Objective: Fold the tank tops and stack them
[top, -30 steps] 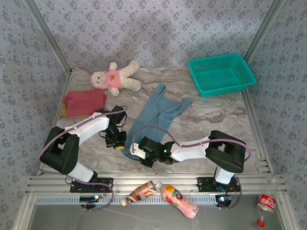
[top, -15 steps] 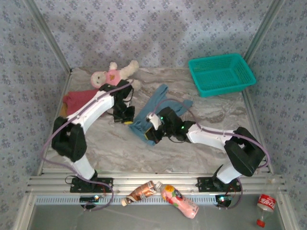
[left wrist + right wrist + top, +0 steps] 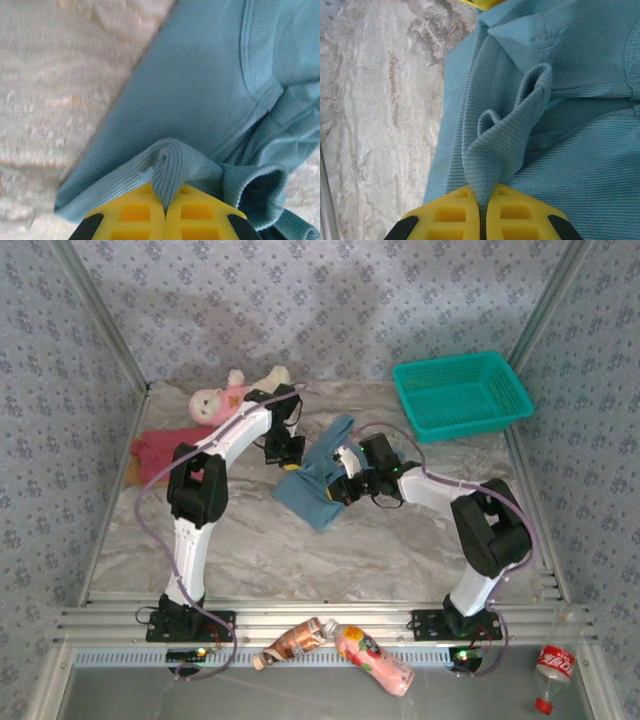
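Observation:
The dusty blue tank top [image 3: 318, 490] lies mid-table, doubled over on itself. My left gripper [image 3: 289, 459] is shut on a pinch of its ribbed edge [image 3: 167, 165] at the fold's left side. On the right side my right gripper [image 3: 338, 483] is shut on another bunched ridge of the same cloth [image 3: 495, 150]. In the wrist views both pairs of yellow pads [image 3: 135, 215] [image 3: 455, 215] meet with blue fabric squeezed between them. The dark red tank top [image 3: 165, 448] lies folded at the far left, a tan-brown edge [image 3: 133, 472] peeking out beneath it.
A white plush doll in pink [image 3: 228, 400] lies at the back left, just behind the left arm. The teal lattice basket [image 3: 460, 395] stands at the back right. Bottles [image 3: 300, 640] [image 3: 376, 660] [image 3: 551, 664] lie below the table's near rail.
Both arms have swept from near their bases toward the far side, carrying the blue top's near end up and over the rest of it, so the top is now folded shorter.

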Robot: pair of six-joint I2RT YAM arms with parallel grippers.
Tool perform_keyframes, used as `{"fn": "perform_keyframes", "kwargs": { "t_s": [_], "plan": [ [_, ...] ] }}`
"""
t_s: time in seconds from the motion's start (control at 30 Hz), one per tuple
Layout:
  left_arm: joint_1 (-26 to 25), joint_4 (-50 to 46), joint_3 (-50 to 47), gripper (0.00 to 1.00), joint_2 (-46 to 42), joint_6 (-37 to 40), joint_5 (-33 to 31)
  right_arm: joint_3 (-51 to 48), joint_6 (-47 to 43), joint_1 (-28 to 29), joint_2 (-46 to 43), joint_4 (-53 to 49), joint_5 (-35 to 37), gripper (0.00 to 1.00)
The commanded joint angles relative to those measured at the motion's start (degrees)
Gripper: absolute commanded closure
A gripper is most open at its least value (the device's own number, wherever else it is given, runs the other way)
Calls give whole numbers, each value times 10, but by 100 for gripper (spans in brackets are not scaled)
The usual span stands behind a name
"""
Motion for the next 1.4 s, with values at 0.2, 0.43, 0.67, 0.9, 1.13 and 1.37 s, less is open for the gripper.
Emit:
{"fn": "perform_keyframes", "kwargs": {
  "t_s": [0.2,0.43,0.67,0.9,1.13,1.37],
  "plan": [
    [16,-7,100,76,69,2,13,68,-30,-41,88,-26,-1,86],
    [17,16,149,63,76,-4,5,69,-4,-55,100,10,101,74],
    [18,-1,164,55,43,4,-26,63,8,-66,76,10,200,73],
    [10,-7,67,54,-26,24,-14,29,-3,-60,-5,4,207,72],
    [11,22,-117,53,-98,26,-36,-48,17,31,-62,53,158,68],
    [31,117,-256,51,-144,-2,-12,-70,-88,149,-43,88,215,51]
  ]
}}
